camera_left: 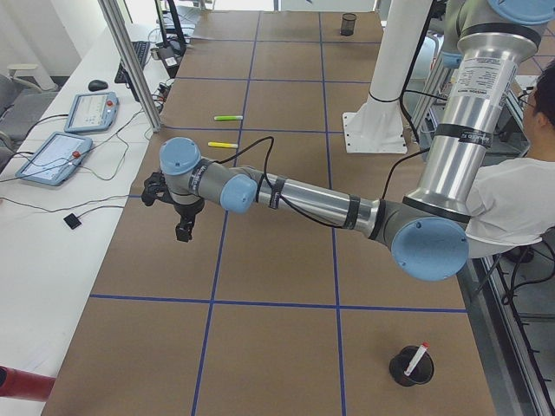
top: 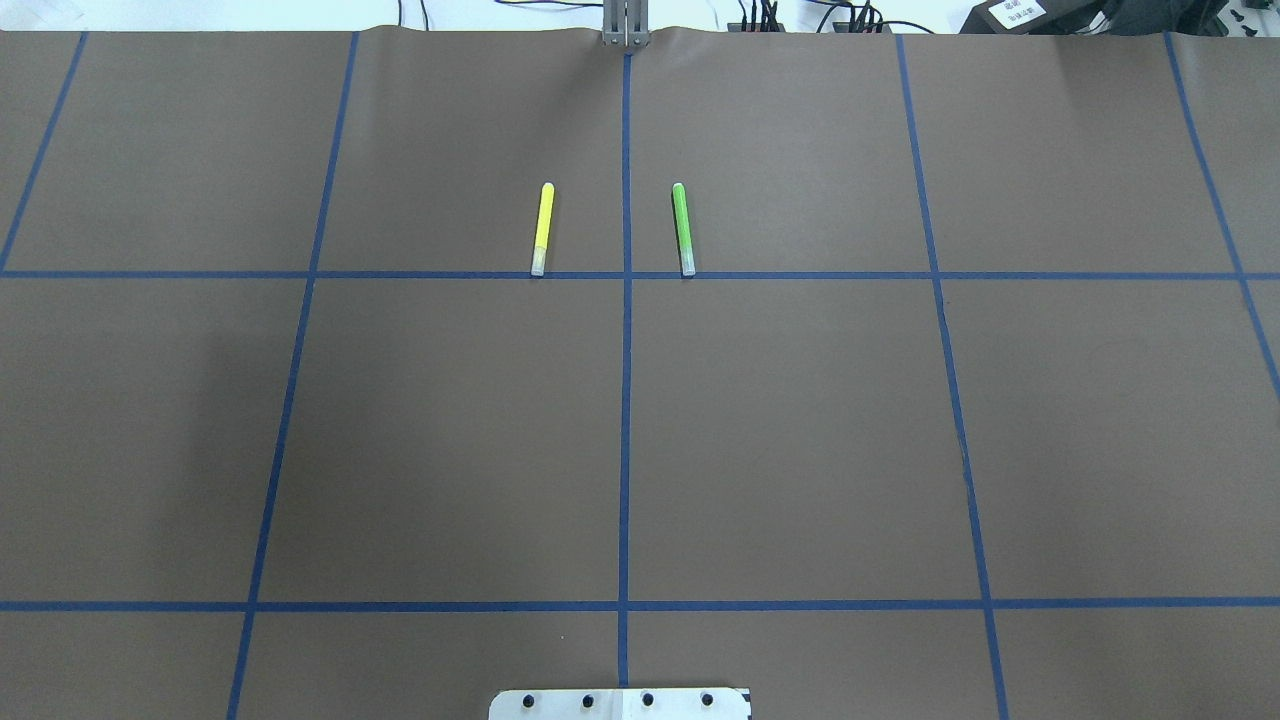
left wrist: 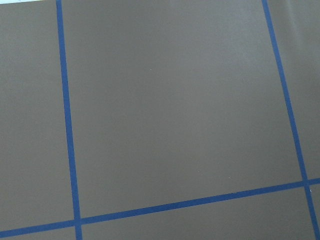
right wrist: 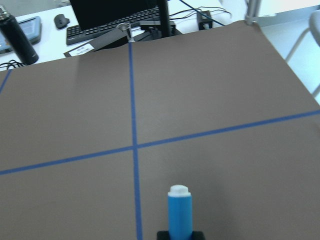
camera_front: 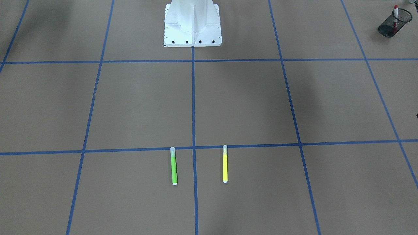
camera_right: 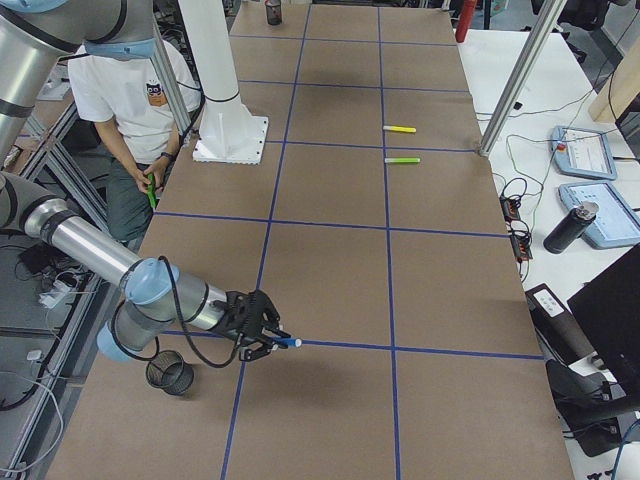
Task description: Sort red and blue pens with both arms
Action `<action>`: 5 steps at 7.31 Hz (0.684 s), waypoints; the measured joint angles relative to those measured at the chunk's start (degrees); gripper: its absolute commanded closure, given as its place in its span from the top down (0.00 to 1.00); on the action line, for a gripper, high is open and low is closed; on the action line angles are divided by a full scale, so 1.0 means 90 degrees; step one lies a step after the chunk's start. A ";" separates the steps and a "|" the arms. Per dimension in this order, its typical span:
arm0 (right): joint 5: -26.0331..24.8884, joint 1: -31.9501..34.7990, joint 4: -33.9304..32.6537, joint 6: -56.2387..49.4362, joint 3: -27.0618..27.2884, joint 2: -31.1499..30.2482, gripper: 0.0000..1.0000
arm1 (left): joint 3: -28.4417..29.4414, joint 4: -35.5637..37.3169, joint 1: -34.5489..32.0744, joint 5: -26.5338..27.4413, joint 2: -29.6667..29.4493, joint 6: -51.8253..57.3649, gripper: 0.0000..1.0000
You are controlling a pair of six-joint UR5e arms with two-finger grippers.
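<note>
Exterior right view, right gripper [camera_right: 268, 338]: black, at the lower left of the frame, on the end of the silver-grey tubular right arm [camera_right: 95, 255]. It is closed on the blue pen.
Blue pen [right wrist: 179, 210]: a smooth round blue barrel with a white end. In the right wrist view it sticks out of the gripper at the bottom centre. In the exterior right view it lies nearly level over a tape line.
Red pen [camera_front: 395, 14]: a white barrel with a red cap on top. It stands in a mesh cup [camera_front: 390, 29] at the upper right of the front-facing view.
Mesh cup: round, of black wire mesh, open at the top.
Left gripper [camera_left: 184, 230]: black, pointing down over the tabletop at the left centre of the exterior left view, on the left arm [camera_left: 312, 201]. Only this view shows it, so I cannot tell whether its fingers are wide or narrow.
Second mesh cup [camera_right: 170, 375]: the same black mesh, low at the left, near the right arm.
Green marker [top: 683, 228] and yellow marker [top: 541, 228]: slim, with clear caps. They lie flat and about parallel, one on each side of the centre tape line.
Tabletop [top: 800, 450]: a matte brown sheet, divided in squares by blue tape lines [top: 626, 450].
Pedestal base [camera_front: 192, 23]: white and glossy, with a flat plate that has four dark bolts.
Person [camera_right: 125, 90]: in a white T-shirt, at the upper left.
</note>
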 measured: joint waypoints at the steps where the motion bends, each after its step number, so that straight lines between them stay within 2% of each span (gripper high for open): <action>1: -0.0061 0.0325 0.0238 -0.0218 -0.0040 -0.0389 0.00 | -0.0022 0.0000 -0.0010 0.0000 0.0004 0.0000 0.99; 2: -0.0083 0.0765 0.0443 -0.0603 -0.0231 -0.0592 0.00 | -0.0043 0.0002 -0.0022 -0.0002 0.0009 0.0000 0.99; 4: -0.0090 0.1614 0.1173 -0.1355 -0.1016 -0.0677 0.00 | -0.0080 0.0008 -0.0053 -0.0009 0.0018 0.0000 0.99; 5: -0.0075 0.1876 0.1386 -0.1472 -0.1172 -0.0718 0.00 | -0.0116 0.0012 -0.0073 -0.0010 0.0039 0.0000 0.99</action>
